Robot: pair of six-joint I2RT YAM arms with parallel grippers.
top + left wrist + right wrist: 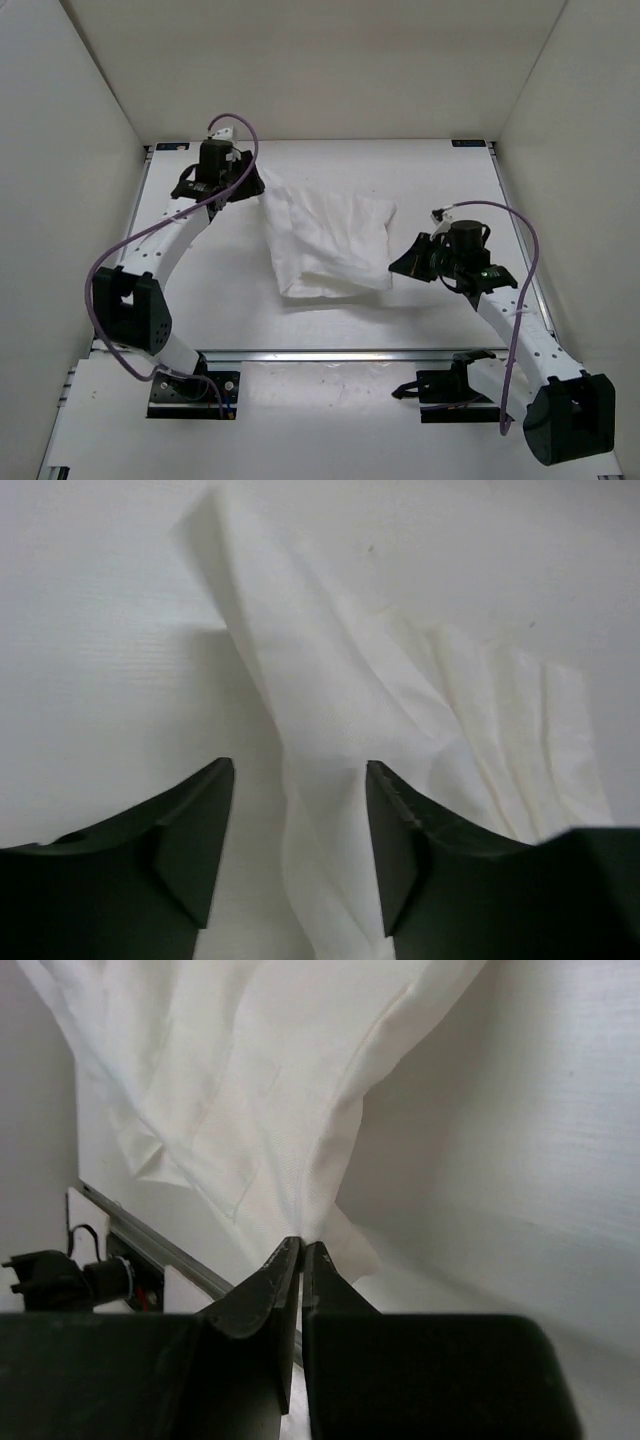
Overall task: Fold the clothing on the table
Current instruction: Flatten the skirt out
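Observation:
The clothing (325, 245), a white creased garment, is held up rumpled over the table (440, 180) between the two arms. My left gripper (256, 186) is at its far left corner. In the left wrist view the left gripper (300, 772) is open, and a narrow ridge of the clothing (340, 680) runs between the jaws, touching neither. My right gripper (398, 263) is at the garment's right edge. In the right wrist view the right gripper (302, 1245) is shut on a pinch of the clothing (250, 1080), which rises taut from the tips.
Metal rails (330, 353) run along the table's near edge and sides, and white walls (60, 150) enclose it. The arm bases (195, 390) sit below the near rail. In the right wrist view a rail (150, 1240) and a black bracket (55, 1275) appear at the left.

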